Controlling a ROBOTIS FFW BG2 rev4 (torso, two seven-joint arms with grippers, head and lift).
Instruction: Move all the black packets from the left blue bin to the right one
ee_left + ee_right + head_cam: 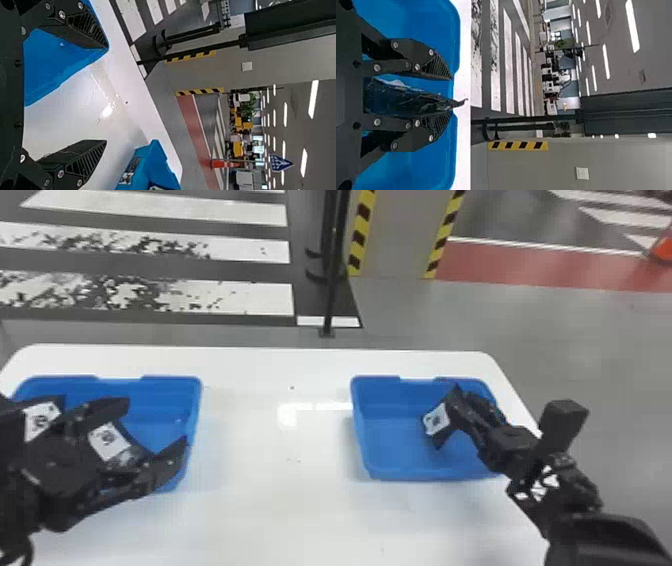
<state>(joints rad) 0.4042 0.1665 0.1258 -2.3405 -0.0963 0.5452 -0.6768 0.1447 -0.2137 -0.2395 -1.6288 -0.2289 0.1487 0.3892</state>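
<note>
In the head view my left gripper (152,425) stands open over the left blue bin (196,410). A black packet with a white label (107,441) shows between its fingers, and another labelled packet (41,421) lies farther left. The left wrist view also has the left gripper (106,95) with its fingers wide apart. My right gripper (460,405) is over the right blue bin (367,430), beside a black packet (436,422). In the right wrist view that packet (403,99) lies between the fingers of the open right gripper (452,95), close to one finger, with a gap to the other.
Both bins stand on a white table (280,460), with a wide stretch of tabletop between them. Behind the table's far edge stands a thin black post (331,290). The right forearm (560,485) crosses the table's right edge.
</note>
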